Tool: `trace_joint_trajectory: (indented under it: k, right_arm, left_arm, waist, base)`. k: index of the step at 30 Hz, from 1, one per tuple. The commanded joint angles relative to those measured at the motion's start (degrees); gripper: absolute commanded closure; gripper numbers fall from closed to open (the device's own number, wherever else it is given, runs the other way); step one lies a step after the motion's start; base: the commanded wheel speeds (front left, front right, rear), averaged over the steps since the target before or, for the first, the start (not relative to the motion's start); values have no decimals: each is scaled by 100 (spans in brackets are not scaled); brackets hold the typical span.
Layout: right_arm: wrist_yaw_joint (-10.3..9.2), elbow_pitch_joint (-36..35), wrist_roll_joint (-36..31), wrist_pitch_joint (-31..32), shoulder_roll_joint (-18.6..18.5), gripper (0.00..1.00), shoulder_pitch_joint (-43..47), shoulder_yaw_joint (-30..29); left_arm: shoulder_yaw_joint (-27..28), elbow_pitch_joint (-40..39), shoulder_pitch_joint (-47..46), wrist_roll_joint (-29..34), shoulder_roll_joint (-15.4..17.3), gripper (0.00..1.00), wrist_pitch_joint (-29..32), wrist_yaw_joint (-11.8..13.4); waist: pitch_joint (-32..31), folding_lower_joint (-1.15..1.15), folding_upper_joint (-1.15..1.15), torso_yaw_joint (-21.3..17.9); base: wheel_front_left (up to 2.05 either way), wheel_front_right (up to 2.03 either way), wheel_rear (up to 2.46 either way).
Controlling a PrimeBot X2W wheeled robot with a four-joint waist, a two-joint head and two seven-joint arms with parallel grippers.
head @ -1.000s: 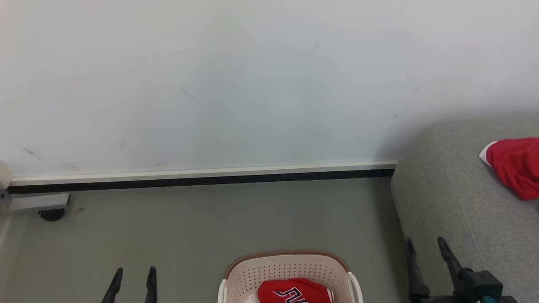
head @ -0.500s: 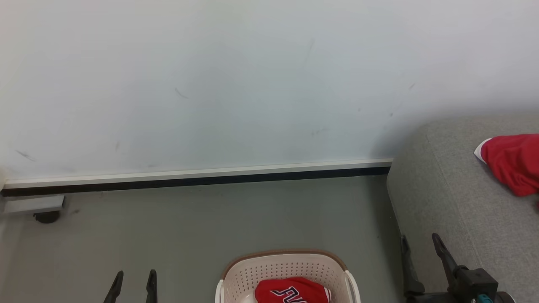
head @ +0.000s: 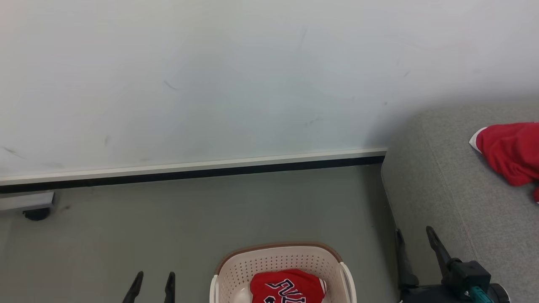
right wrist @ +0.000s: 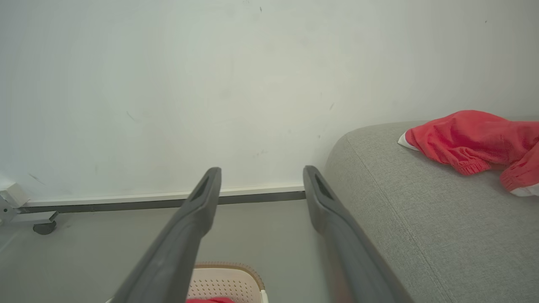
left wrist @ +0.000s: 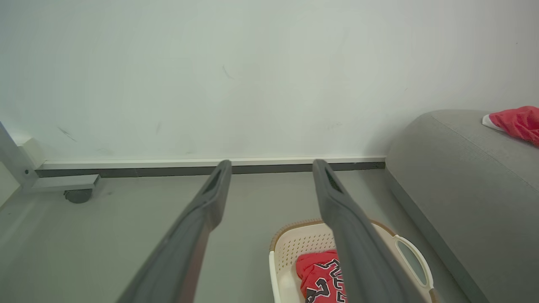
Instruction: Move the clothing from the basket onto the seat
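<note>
A cream basket with a brown rim stands on the floor at the bottom centre, holding a crumpled red jersey with black-and-white letters. The left wrist view shows the same basket and jersey below its fingers. The grey seat fills the right side, and another red garment with white trim lies on top of it. My left gripper is open to the left of the basket, holding nothing. My right gripper is open beside the seat's edge, also holding nothing.
A white wall with a black baseboard runs behind the grey floor. A caster wheel under a pale frame sits at the far left by the wall. Open floor lies between the basket and the wall.
The whole head view has shifted, so the camera moved; wall and seat slid left and up. The left gripper now shows further right, closer to the basket. Both grippers stay open.
</note>
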Motion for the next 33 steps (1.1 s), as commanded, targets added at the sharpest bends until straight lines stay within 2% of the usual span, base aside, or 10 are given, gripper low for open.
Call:
trace_joint_trajectory:
  k: [1,8,11,21,27,33]
  right_arm:
    - [-2,13,33,-43,7,0,-39,57]
    - [-2,-38,59,-77,5,0,-196,263]
    - [-2,-272,29,-24,4,0,-178,328]
    - [-2,-1037,44,-9,8,0,-210,390]
    - [-2,-1447,-74,-91,9,0,-310,348]
    - [-2,-2122,-62,-92,12,0,-349,255]
  left_arm:
    - [-69,135,-67,106,3,0,-25,-27]
    - [-530,925,-481,114,-17,0,14,-181]
    - [-741,1392,-871,2,-26,0,133,-267]
    - [-1393,2611,-2362,-155,-40,0,485,-300]
    - [-1924,3505,-3291,-384,-33,0,669,18]
    - [-2576,4033,-3971,-854,-27,0,893,555]
  waist:
    - [95,0,0,-120]
    - [499,0,0,-511]
    - [761,0,0,-736]
    - [1929,0,0,-1391]
    - [2825,0,0,-1727]
    - [3560,0,0,-1838]
  base:
    - [0,0,0]
    - [0,0,0]
    - [0,0,0]
    - [0,0,0]
    - [0,0,0]
    - [0,0,0]
